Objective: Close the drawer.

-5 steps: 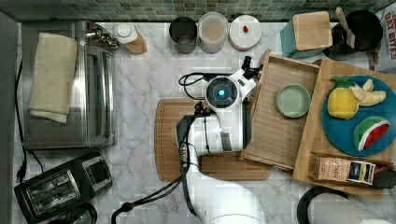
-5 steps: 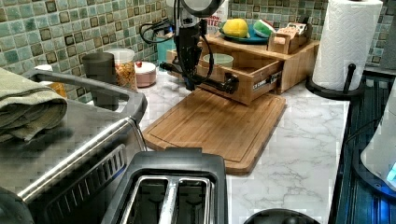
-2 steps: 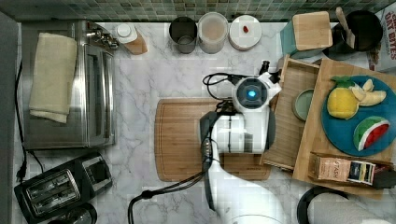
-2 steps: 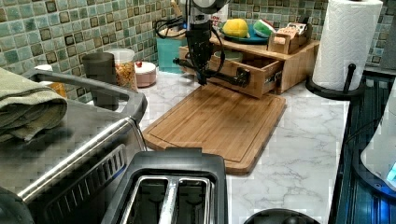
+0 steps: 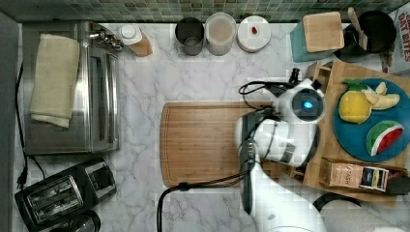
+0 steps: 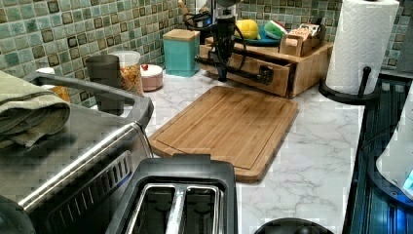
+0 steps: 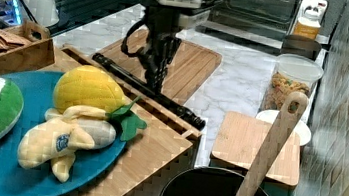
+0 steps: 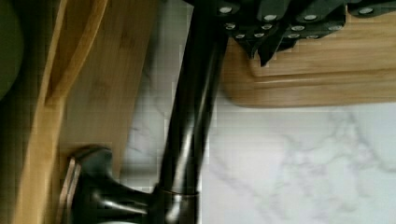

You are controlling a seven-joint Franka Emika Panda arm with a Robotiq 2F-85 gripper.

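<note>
The drawer [image 6: 251,77] is pushed almost fully in under the light-wood slab [image 5: 338,150] that carries the blue plate of toy fruit [image 5: 370,121]. Only a narrow strip of its rim [image 7: 161,107] and its front with a long black bar handle [image 7: 136,84] stick out. My gripper [image 7: 156,84] points down against that handle on the cutting-board side. In the wrist view the fingers [image 8: 268,32] are together beside the bar [image 8: 191,116], with nothing between them. The arm [image 5: 290,130] covers most of the drawer front in the top view.
A brown cutting board [image 5: 208,142] lies right in front of the drawer. A toaster oven with a towel [image 5: 67,87] and a toaster [image 5: 63,193] stand at the top view's left. Jars [image 5: 220,33], a teal box [image 5: 319,36] and a paper towel roll [image 6: 360,46] stand around.
The arm has moved toward the top view's right, and the drawer slid in with it under the slab. The green bowl inside the drawer is now hidden in the top view.
</note>
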